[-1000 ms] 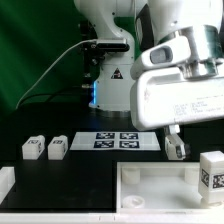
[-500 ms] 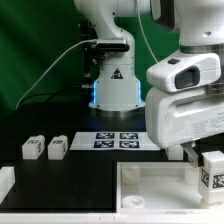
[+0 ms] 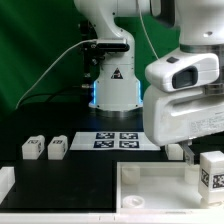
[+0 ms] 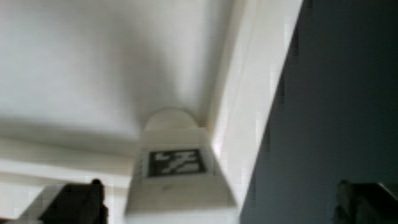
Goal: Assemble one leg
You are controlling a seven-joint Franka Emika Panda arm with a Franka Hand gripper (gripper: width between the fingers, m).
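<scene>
While the black table (image 3: 80,175) is occupied by the white tabletop (image 3: 150,185), the fingers (image 4: 75,200) are held wide apart (nothing is gripped), and the tagged leg (image 4: 173,160) is seen standing between them on that tabletop.

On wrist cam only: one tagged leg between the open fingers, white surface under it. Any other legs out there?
Observer: Yes, three: outer leg and inner leg, side by side at the exterior view's left, and one behind the tabletop at the right.
Operator: Marker board near them?
Observer: The marker board lies beside the inner leg, toward the exterior view's right.
Operator: And mine?
Observer: It looks like the fourth leg, upright at the end of the tabletop, exterior view's right.
</scene>
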